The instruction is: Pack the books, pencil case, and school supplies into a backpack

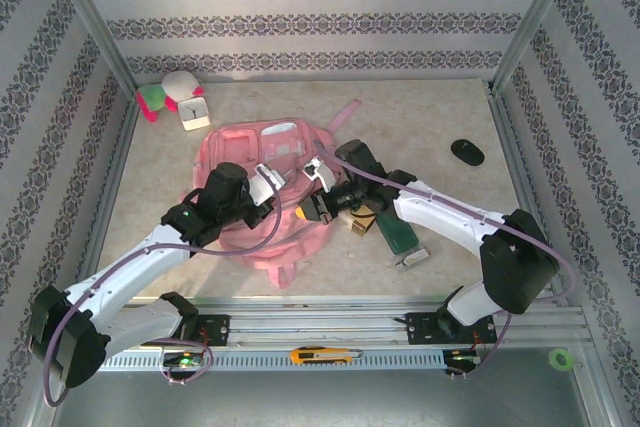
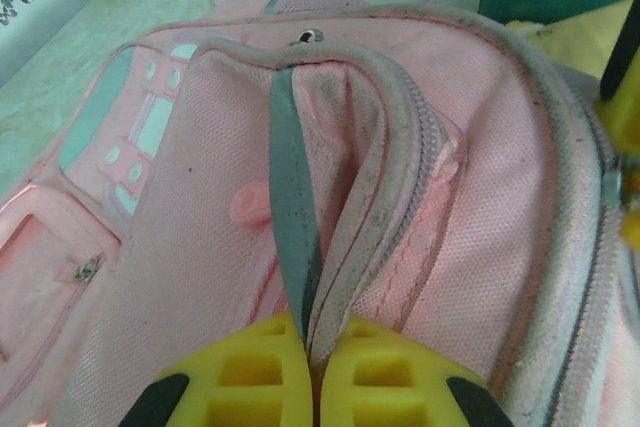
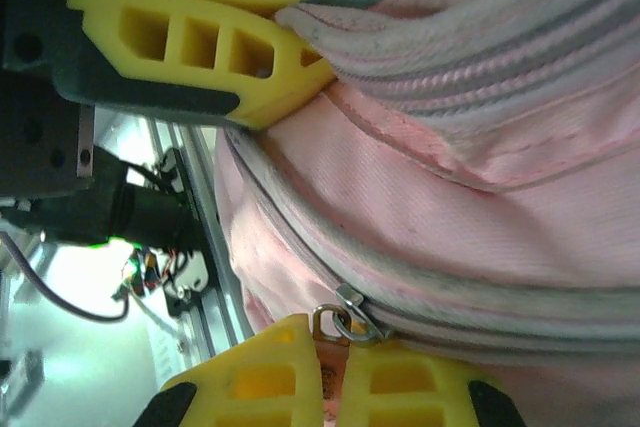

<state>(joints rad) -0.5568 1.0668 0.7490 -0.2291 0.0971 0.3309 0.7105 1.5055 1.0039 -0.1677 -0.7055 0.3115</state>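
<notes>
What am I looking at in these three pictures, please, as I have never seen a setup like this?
These are two white robot arms, left and right, bolted at a table's near edge, each ending in a two-finger gripper. One picture looks down from above; the other two come from cameras on the wrists. On the table lies a pink backpack, with a green pencil case, a small gold-tan box, a black oval object, a white clock and a plush toy around it. The left gripper pinches the backpack's zip edge; the right gripper is shut on its zip pull.
</notes>
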